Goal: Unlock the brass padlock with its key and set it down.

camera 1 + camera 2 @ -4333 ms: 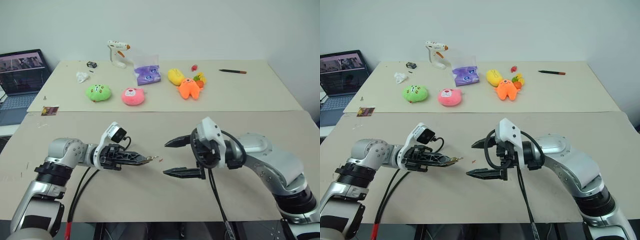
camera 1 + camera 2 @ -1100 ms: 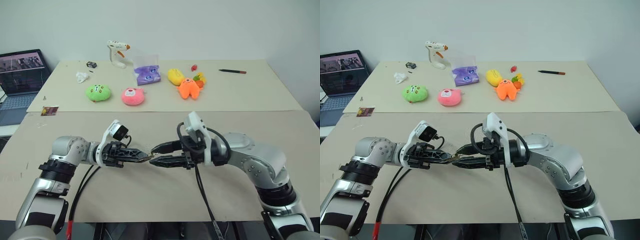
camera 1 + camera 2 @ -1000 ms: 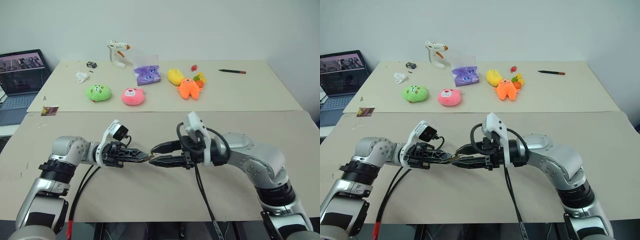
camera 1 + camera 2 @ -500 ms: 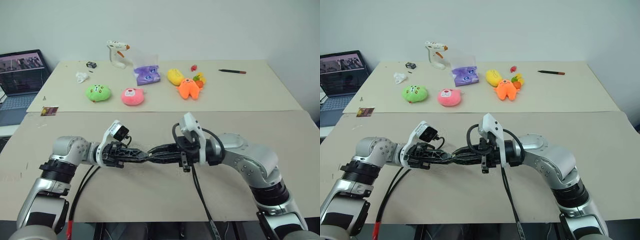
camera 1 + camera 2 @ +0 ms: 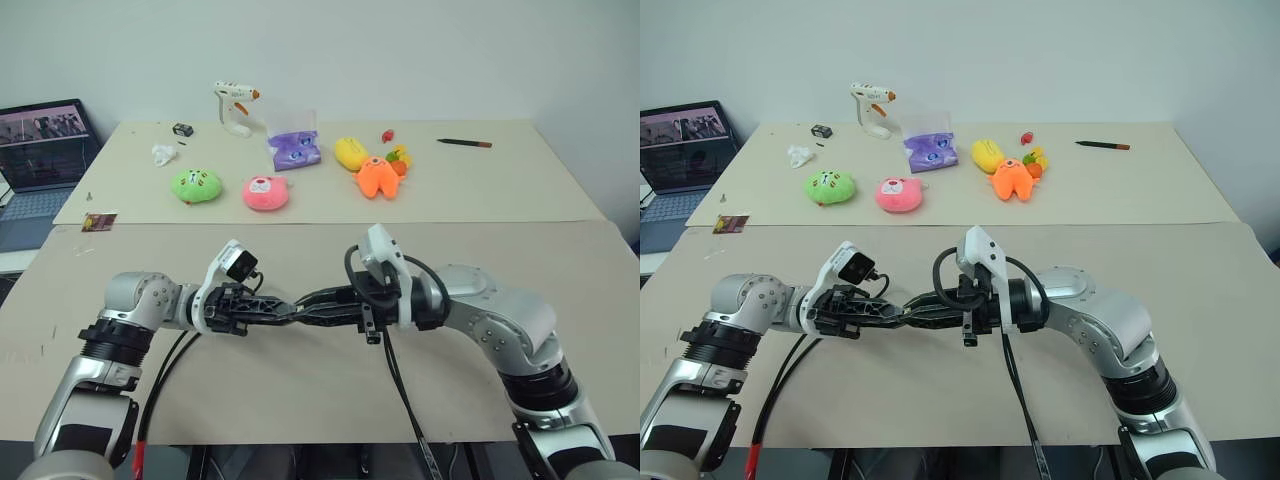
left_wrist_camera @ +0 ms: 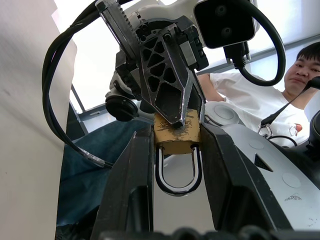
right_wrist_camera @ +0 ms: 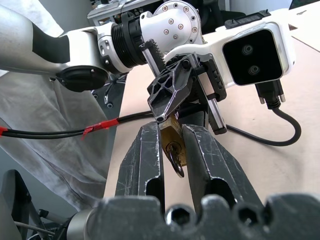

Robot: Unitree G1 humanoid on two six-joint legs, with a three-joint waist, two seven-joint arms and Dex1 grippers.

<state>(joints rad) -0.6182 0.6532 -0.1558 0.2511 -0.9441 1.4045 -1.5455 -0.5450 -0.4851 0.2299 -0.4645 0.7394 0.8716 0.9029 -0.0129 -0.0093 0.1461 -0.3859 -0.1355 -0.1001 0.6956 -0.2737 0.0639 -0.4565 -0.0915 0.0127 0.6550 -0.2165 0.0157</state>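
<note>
Roughly halfway at best. Grips the brass padlock with the right gripper, both black fingers pressed against its side faces. Keeps the lock in mid-air above the table, at the spot where the two arms meet tip to tip. Flanks the same lock body with the left gripper; clamping or merely standing alongside, impossible to tell.

Not yet unlocked, by the look of it: shackle reads as a closed silvery loop with both legs running up into the gold body. Nothing set down yet either. Left to do: turn the key, free the shackle, put the lock on the table.

Hard to make out: the key. Shows as a small dark loop hanging at the keyhole face in the right wrist view, perhaps the key's bow, perhaps only a ring. No telling whether a blade sits inside the lock. From the head views, just crossed black fingertips, with no gold visible between them.
</note>
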